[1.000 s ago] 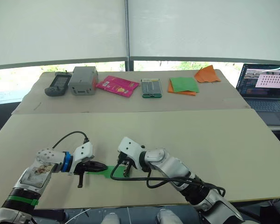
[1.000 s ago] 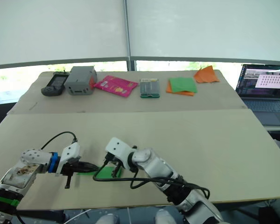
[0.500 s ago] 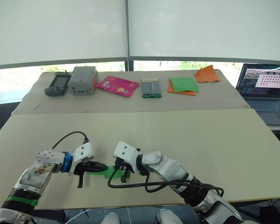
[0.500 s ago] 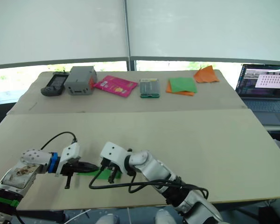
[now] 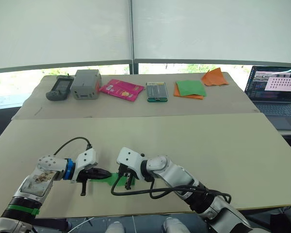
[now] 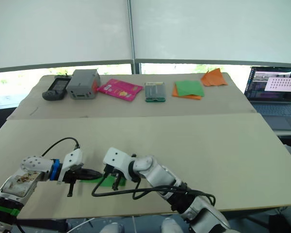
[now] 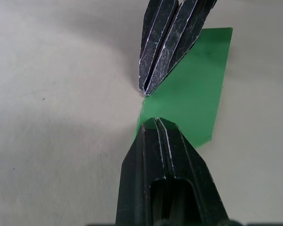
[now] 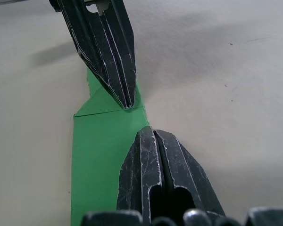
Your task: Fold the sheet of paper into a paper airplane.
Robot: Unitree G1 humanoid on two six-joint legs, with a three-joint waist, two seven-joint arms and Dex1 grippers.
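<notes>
Paper airplane (image 8: 101, 150) | flat green creased strip | both hands' tips seemingly pressing.

Bright green sheet of paper (image 8: 101, 155) lies on the pale beige table (image 5: 208, 145) between black grippers, left (image 7: 155, 123) and right (image 8: 148, 134), while beyond sit a pink packet (image 5: 121, 89), a grey box (image 5: 86, 83) and a green-and-orange stack of sheets (image 5: 190, 89).
</notes>
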